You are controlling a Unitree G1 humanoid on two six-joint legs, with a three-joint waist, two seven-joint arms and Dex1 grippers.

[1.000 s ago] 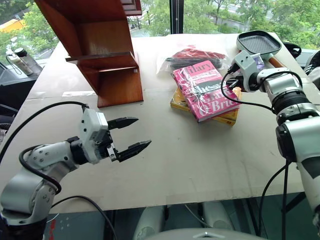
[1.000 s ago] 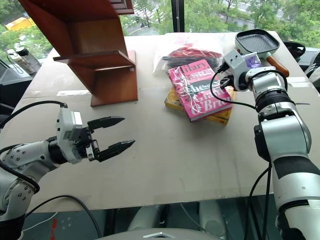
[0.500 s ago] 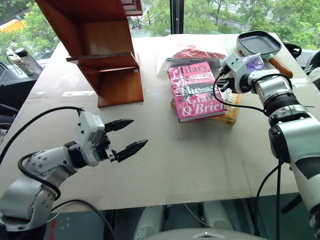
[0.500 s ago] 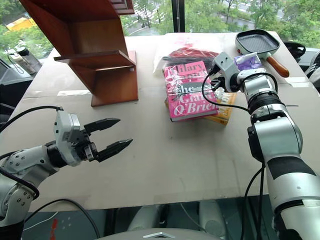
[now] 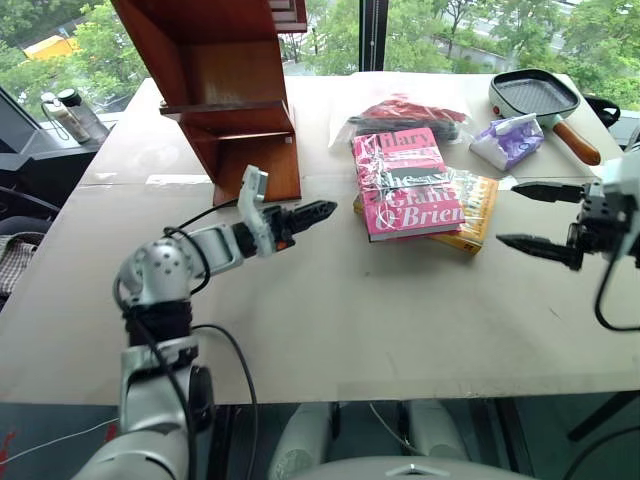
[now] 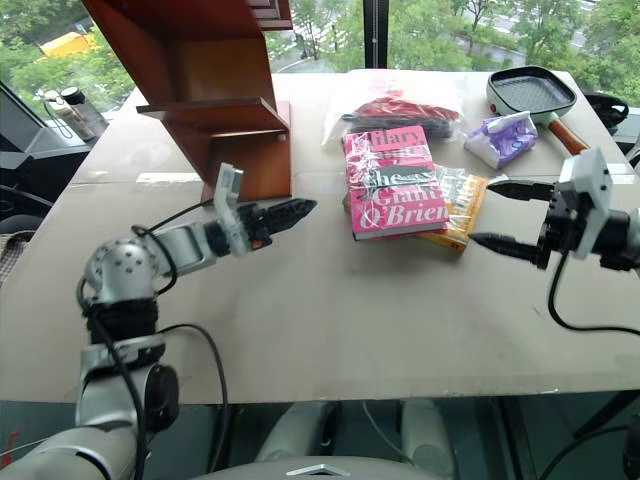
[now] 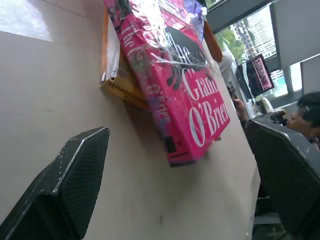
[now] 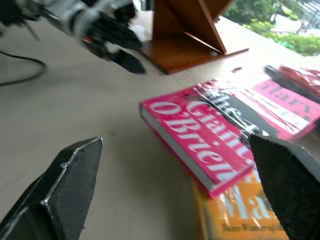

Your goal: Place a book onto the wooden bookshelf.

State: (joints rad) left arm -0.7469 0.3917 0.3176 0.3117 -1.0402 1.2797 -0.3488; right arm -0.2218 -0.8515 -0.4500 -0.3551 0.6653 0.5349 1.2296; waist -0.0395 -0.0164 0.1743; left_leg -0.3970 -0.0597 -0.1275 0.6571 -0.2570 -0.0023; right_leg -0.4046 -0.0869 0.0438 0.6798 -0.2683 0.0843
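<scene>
This looks like an office or lab set up for robot trials rather than a home. A big table (image 5: 400, 320) covered in plain beige board stands right against tall windows (image 5: 440, 30) with green trees outside. On it lies a mismatched lot of props: a wooden bookshelf (image 5: 225, 90), a grill pan (image 5: 535, 95), bagged items (image 5: 400, 115). In the left wrist view a person (image 7: 310, 117) sits by a monitor (image 7: 260, 75) beyond the table.

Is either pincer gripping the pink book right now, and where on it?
No. Both the left pincer and the right pincer are open and empty; the pink book lies on the yellow book, untouched.
</scene>
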